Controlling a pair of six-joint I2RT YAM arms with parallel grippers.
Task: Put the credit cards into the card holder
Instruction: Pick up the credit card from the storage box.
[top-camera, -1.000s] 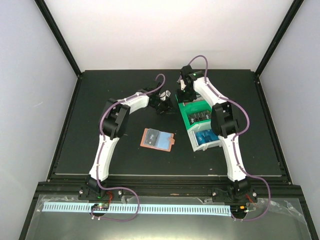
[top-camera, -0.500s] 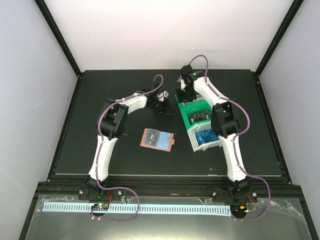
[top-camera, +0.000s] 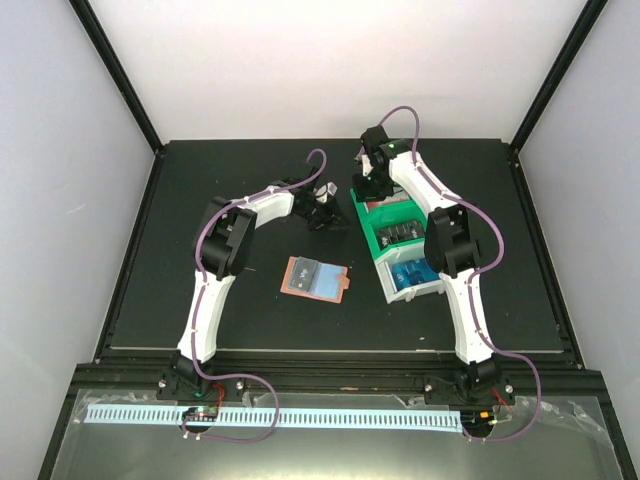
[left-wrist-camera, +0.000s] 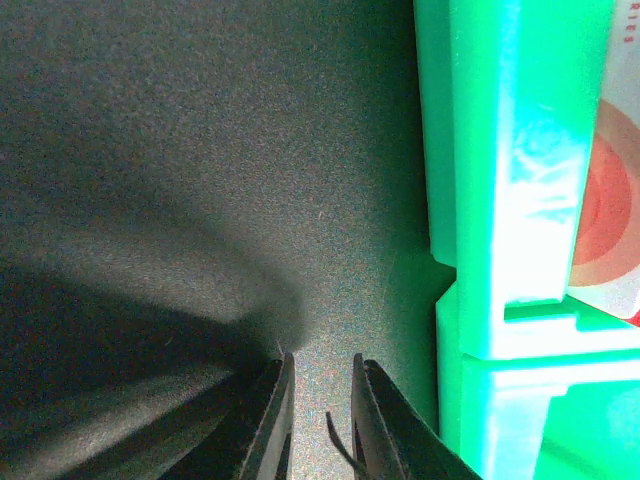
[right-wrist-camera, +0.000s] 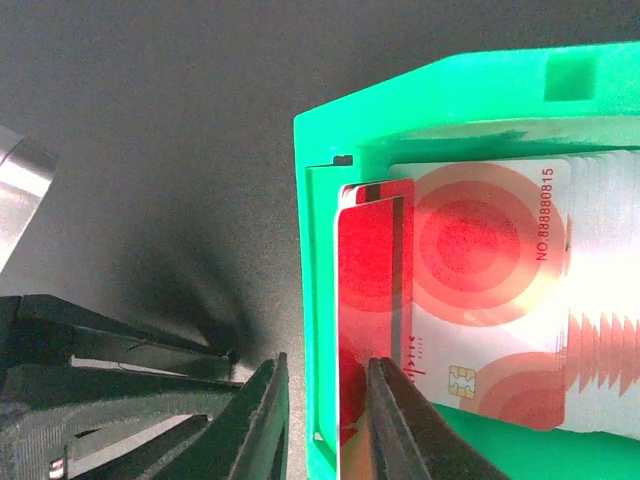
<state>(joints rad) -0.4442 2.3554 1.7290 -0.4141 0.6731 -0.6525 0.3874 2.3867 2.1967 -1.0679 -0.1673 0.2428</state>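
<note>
Fingers of the right arm (right-wrist-camera: 395, 430) hang over the far end of the green-and-white tray (right-wrist-camera: 430, 90). One finger is outside the tray's green wall and the other is over the cards inside. Between them lie the wall and the long edge of a red card (right-wrist-camera: 370, 270) with a dark stripe, which sits on top of the stack of red-and-white credit cards (right-wrist-camera: 480, 260) in that compartment. The fingers stand moderately apart, and I cannot tell whether they press on the red card or only straddle it.

The left arm's fingers (left-wrist-camera: 270, 430) are low over the black table (top-camera: 170, 260), just beside the tray's outer wall on its left side. They are nearly together, with a narrow slit between them that shows bare table and a thin dark strand. They hold nothing. From the right wrist view they appear as dark shapes close beside the right fingers.

More cards sit in the tray's other compartments: dark ones (top-camera: 400, 233) in the middle and blue ones (top-camera: 412, 273) at the near end.

The card holder (top-camera: 314, 277) lies flat on the table, left of the tray's near end and well apart from both sets of fingers. It is salmon-orange with its tab on the right edge, and a grey-blue rectangle shows on its face.
</note>
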